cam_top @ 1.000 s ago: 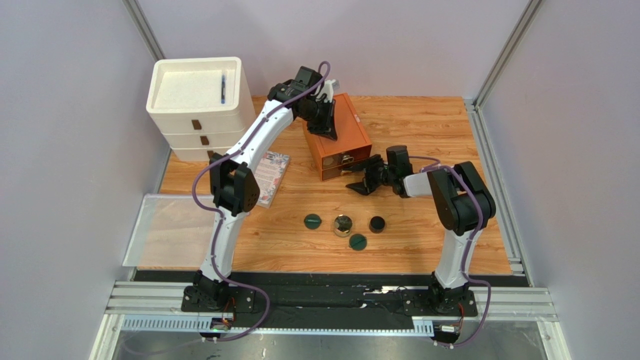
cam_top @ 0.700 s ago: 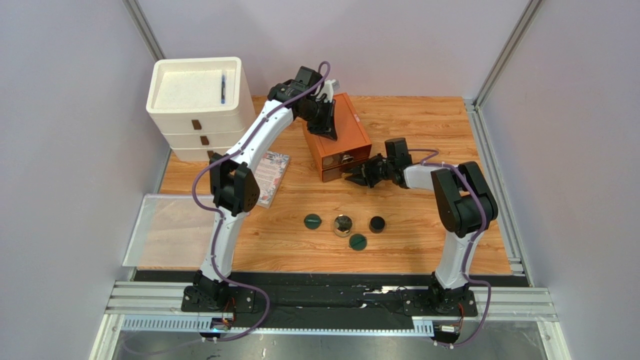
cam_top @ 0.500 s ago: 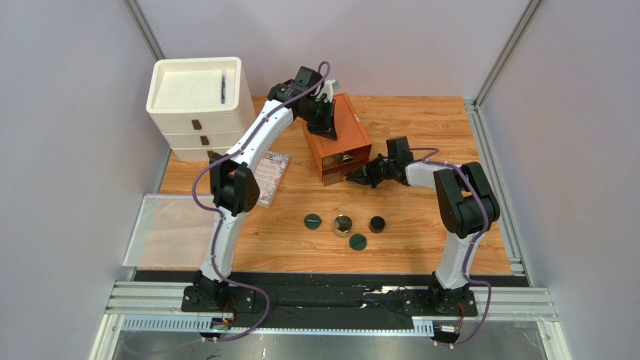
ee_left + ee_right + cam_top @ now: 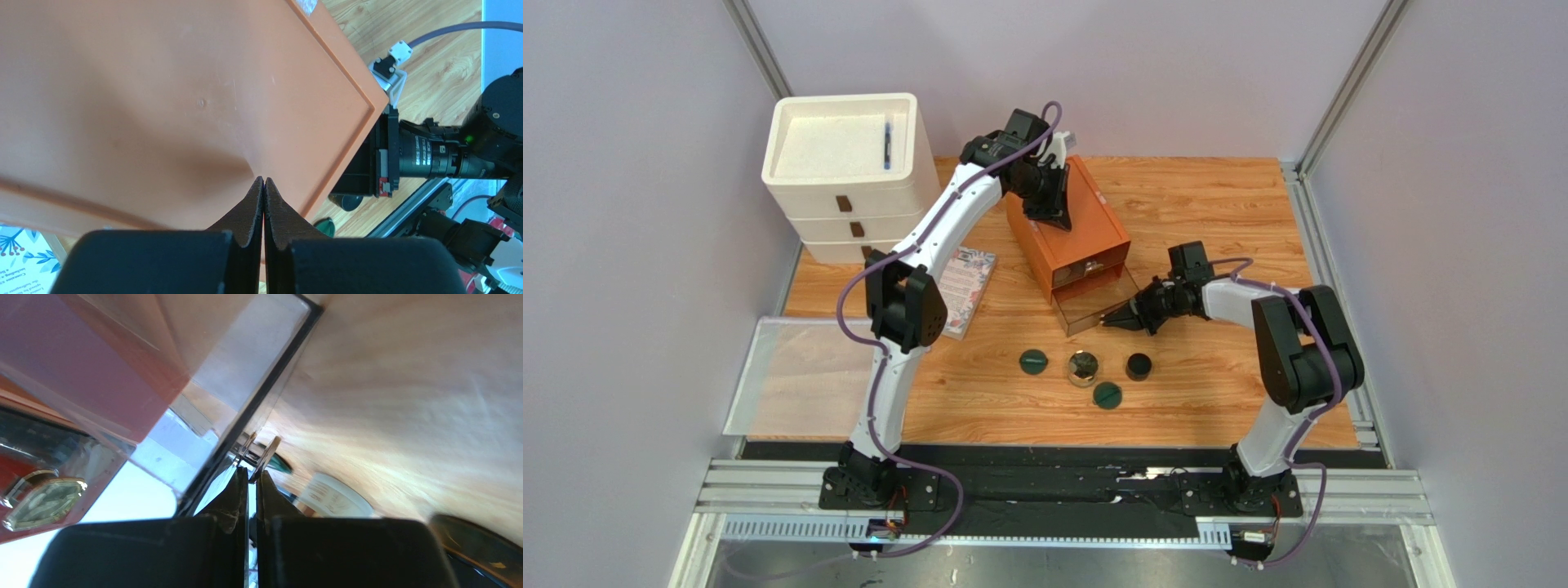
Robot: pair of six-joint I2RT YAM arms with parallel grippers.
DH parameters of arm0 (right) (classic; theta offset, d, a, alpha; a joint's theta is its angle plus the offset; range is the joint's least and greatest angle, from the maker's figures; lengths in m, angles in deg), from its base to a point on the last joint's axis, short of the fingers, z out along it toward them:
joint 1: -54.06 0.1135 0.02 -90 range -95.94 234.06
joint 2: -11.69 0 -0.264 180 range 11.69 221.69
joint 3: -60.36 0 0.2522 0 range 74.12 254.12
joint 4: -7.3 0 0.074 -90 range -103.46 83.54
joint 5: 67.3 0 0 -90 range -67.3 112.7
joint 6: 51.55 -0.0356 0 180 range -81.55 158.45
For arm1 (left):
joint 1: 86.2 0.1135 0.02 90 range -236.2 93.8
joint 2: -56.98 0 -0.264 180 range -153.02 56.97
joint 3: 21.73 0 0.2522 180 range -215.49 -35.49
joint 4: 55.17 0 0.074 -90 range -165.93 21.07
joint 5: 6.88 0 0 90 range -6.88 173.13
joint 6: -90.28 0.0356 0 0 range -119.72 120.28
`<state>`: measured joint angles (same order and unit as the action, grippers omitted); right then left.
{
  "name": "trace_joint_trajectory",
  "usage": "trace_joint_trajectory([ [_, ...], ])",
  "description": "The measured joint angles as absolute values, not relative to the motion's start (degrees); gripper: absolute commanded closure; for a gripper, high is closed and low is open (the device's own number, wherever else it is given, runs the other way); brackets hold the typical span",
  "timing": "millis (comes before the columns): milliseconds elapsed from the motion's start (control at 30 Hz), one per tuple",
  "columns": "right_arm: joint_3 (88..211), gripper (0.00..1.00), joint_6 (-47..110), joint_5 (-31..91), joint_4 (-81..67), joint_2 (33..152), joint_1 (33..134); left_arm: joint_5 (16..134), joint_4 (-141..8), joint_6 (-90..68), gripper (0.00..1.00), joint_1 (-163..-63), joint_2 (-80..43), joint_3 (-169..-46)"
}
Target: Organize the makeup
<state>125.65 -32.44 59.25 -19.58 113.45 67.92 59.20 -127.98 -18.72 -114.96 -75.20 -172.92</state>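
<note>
The left end effector [image 4: 1058, 216] is clenched with nothing between its fingers, their tips pressed down on the lid of the orange-brown drawer box [image 4: 1093, 216], which stands toward the far edge of the desk [image 4: 1210, 208], near its middle. The right end effector [image 4: 1128, 317] is clenched on the thin pull at the front of the clear drawer [image 4: 1089, 314], which stands out of the box's lower level toward the near edge.

Just in front of the drawer, four cosmetics lie loose on the desk: a dark green compact [image 4: 1033, 361], a gold-rimmed compact [image 4: 1084, 366], a black round jar [image 4: 1139, 364], and a second green compact [image 4: 1107, 395] nearest the near edge. A floral notebook [image 4: 970, 272] lies left of the box, and a white drawer unit [image 4: 844, 165] fills the far left corner.
</note>
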Motion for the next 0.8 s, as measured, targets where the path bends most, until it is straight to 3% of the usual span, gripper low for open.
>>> trace_joint_trajectory([
  [333, 124.73, 0.88, -26.23, 58.55, -30.60, 108.88, 68.14, 59.51, -128.09, -18.83, 1.00, -114.96, -75.20, -172.92],
  [400, 127.68, 0.82, -24.02, 57.46, -34.93, 108.88, 68.36, 59.53, -128.09, -18.86, 1.00, -114.96, -75.20, -172.92],
  [433, 128.77, 0.73, -23.13, 56.54, -36.22, 108.88, 68.54, 59.53, -128.09, -18.86, 1.00, -114.96, -75.20, -172.92],
  [567, 136.05, 0.62, -17.88, 53.11, -44.98, 108.99, 69.00, 59.60, -128.09, -18.88, 1.00, -114.96, -75.20, -172.92],
  [800, 145.29, 0.66, -9.99, 46.31, -53.11, 106.30, 69.04, 59.71, -127.80, -19.01, 1.00, -114.82, -75.12, -175.30],
])
